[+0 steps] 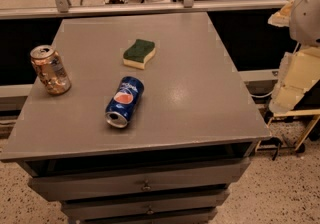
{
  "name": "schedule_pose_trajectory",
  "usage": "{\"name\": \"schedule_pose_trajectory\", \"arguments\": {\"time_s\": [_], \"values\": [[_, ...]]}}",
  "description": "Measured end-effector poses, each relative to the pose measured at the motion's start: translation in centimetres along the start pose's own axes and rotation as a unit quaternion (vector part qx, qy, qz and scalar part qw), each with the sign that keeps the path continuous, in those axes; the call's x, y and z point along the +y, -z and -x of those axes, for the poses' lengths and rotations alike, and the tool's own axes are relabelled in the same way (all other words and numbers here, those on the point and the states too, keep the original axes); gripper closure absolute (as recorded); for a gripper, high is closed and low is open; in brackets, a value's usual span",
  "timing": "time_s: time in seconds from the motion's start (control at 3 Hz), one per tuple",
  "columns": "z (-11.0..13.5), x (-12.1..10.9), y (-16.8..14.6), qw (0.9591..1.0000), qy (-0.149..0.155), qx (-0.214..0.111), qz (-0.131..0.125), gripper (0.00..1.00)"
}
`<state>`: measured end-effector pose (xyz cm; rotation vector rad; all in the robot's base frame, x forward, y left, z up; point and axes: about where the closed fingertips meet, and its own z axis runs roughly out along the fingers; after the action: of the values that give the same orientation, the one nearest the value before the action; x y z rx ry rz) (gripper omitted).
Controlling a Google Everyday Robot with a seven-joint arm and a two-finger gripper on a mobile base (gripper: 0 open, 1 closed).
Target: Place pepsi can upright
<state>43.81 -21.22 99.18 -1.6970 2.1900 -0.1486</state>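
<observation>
Blue pepsi can point(124, 101) lying sideways, silver end frontward, gripper point(292, 85) at right, fully open

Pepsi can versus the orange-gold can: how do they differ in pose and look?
The pepsi can lies on its side near the middle of the table, one end toward the camera; the orange-gold can stands upright near the left edge. The pepsi can is blue with a round logo; the orange-gold can is coppery. Both are drink cans, and the gripper, off the table at the right, touches neither.
</observation>
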Motion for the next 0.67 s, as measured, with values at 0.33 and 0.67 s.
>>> {"name": "schedule_pose_trajectory", "arguments": {"time_s": [0.33,0.67], "values": [[0.0,0.0,0.0,1.0,0.0,0.0,0.0,0.0],[2.2,-0.3,-0.3,0.9995,0.029,-0.008,-0.009,0.0]]}}
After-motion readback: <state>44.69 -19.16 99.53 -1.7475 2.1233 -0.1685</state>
